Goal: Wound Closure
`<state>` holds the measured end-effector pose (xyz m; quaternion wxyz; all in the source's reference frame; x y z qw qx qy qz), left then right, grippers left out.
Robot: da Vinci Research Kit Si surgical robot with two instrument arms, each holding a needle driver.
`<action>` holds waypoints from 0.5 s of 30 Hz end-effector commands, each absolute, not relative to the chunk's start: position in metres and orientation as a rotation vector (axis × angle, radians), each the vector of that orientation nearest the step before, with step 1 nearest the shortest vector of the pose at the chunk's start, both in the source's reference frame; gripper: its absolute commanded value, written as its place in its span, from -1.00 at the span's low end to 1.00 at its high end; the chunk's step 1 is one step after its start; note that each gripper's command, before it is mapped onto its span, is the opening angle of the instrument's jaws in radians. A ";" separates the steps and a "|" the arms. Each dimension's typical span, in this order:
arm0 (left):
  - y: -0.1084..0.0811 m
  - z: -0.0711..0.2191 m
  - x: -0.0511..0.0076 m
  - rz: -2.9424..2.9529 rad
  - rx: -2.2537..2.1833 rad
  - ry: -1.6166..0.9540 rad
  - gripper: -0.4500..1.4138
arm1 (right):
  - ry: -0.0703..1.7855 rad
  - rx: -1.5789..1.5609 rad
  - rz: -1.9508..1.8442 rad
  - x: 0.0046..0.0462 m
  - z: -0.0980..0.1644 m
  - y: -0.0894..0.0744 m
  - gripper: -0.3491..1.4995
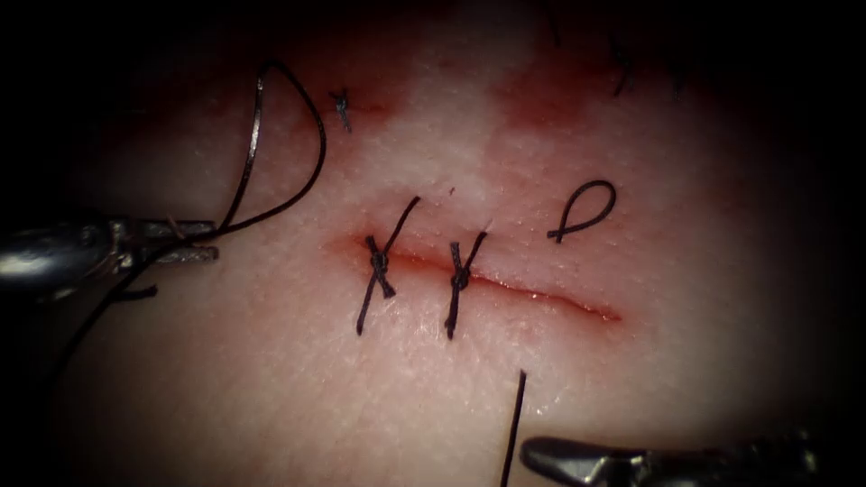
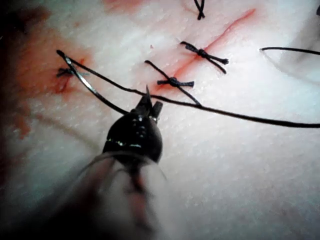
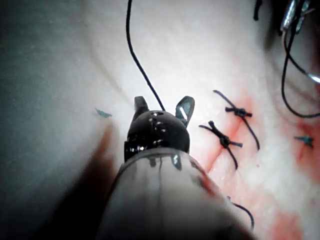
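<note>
The needle (image 1: pixel 255 135) is gripped near one end by the closed fingers of the left tool (image 1: pixel 194 242), left of the cut (image 1: pixel 505 287) and clear of the tissue (image 1: pixel 271 379), with thread (image 1: pixel 307 171) looping from it. The right tool (image 3: pixel 164 107) is held open and empty. Two knotted stitches (image 1: pixel 379 261) cross the cut.

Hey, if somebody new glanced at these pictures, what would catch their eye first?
Two knotted black stitches cross the left half of the red cut in the pale pork tissue; its right half is unstitched. Left of the cut, the left arm's end effector grips the curved steel needle near one end, clear of the tissue, with black thread looping from it. The right arm's end effector is open, holding nothing.
</note>
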<state>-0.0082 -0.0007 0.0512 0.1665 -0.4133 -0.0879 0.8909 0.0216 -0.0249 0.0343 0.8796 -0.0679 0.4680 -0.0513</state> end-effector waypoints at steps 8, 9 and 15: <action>-0.001 0.052 -0.0091 2.540 -1.178 -0.261 -1.00 | 0.956 -0.204 -0.093 0.0236 0.041 -0.025 0.91; -0.001 0.052 -0.0091 2.540 -1.178 -0.261 -1.00 | 0.950 -0.207 -0.094 0.0237 0.042 -0.025 0.89; -0.001 0.052 -0.0091 2.540 -1.178 -0.261 -1.00 | 0.932 -0.231 -0.100 0.0241 0.045 -0.025 0.52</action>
